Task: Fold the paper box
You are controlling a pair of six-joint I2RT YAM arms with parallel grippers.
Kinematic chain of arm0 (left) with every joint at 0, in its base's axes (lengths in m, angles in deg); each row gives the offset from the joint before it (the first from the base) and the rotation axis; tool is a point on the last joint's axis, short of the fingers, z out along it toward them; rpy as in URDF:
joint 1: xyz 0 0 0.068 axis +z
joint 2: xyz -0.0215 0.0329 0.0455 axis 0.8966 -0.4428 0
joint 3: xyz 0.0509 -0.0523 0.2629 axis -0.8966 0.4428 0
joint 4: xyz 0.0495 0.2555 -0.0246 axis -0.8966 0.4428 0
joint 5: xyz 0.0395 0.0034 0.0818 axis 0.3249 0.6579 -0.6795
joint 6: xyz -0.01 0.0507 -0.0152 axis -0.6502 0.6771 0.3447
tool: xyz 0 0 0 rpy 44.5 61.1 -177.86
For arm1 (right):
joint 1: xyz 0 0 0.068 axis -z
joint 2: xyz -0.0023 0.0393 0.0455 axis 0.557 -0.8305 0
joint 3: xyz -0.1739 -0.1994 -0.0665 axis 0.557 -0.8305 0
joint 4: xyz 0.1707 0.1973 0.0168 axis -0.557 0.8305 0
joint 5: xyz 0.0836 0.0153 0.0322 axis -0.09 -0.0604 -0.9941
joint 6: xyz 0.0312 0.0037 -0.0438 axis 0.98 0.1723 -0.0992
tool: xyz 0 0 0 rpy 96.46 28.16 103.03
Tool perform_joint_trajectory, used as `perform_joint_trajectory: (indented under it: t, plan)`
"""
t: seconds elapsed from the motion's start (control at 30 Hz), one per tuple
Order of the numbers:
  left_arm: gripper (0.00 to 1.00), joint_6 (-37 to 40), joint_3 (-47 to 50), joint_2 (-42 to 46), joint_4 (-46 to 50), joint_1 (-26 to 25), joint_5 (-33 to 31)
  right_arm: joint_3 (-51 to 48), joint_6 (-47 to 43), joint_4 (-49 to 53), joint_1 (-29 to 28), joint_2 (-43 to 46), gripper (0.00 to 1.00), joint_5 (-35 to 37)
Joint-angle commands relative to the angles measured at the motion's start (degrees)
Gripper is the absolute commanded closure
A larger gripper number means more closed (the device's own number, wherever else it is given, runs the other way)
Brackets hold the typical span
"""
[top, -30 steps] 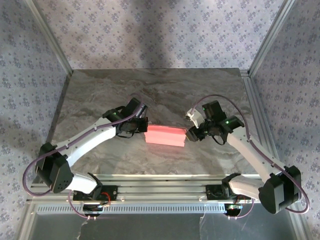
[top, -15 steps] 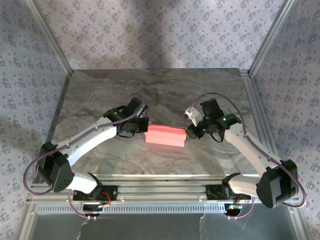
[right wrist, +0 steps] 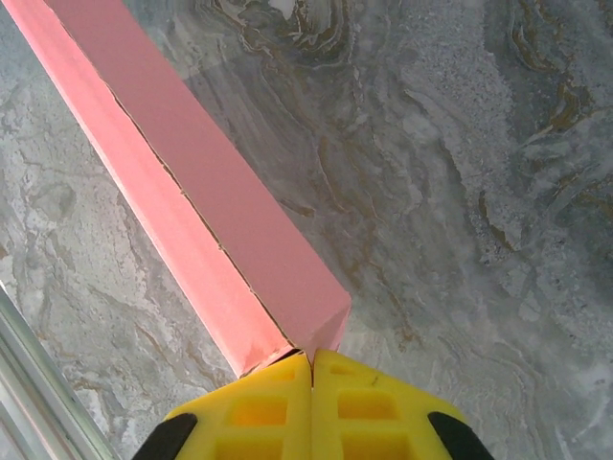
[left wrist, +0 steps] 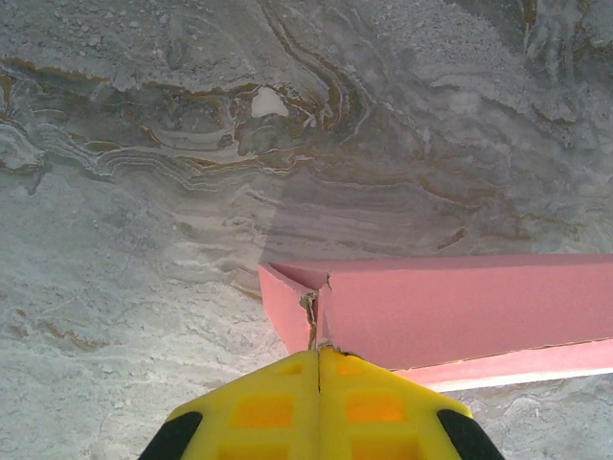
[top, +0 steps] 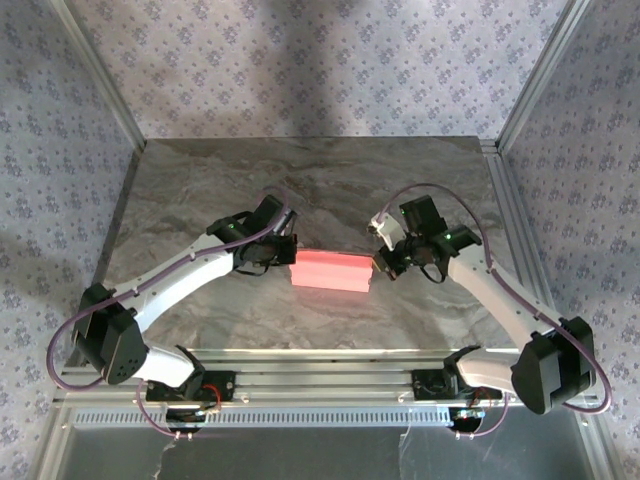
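My left gripper (left wrist: 319, 350) sits right at the left end of the paper box (top: 330, 271). Its yellow fingers (left wrist: 383, 407) are pressed flat together, and the thin upright edge of the box's end runs straight into the seam between them, so I've got that cardboard edge pinched. From the left wrist the pink box stretches away to the right, a pale strip showing along its lower edge. My right gripper (right wrist: 312, 356) is on the opposite end. Its fingers are also together, with the box's end corner meeting their tips and nipped there. From the right wrist the box runs off toward the upper left as a long slim pink bar.

From above, the box lies near the middle of the table (top: 330, 180), slightly toward the near side, bridging my two grippers. The tabletop is grey marble-patterned with brown veins. Floral wallpaper (top: 300, 60) closes in the back and sides, with aluminium posts (top: 535, 75) at the corners and a metal rail (top: 330, 365) along the near edge.

My left arm (top: 190, 275) sweeps up from its base and inward. My right arm (top: 500, 295) mirrors it, both wrists turned in toward the box.
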Motion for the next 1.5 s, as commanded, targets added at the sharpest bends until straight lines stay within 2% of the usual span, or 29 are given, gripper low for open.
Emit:
perform_joint_trajectory:
  t: [0.0, 0.67, 1.47]
  plan:
    - [1.0, 0.17, -1.48, -0.93, 2.72, -0.32, -0.55, 3.27, 1.83, 0.89, -0.42, -0.93, 1.0, -0.33]
    - [1.0, -1.15, -2.56, -2.05, 2.38, -1.74, -0.39, 9.23, 13.37, 7.94, -0.88, -3.94, 1.0, -1.71]
    - [1.0, -3.18, -4.22, -3.93, 3.1, -4.25, -2.68, 15.15, 22.26, 12.24, -1.58, -7.86, 1.0, -2.65]
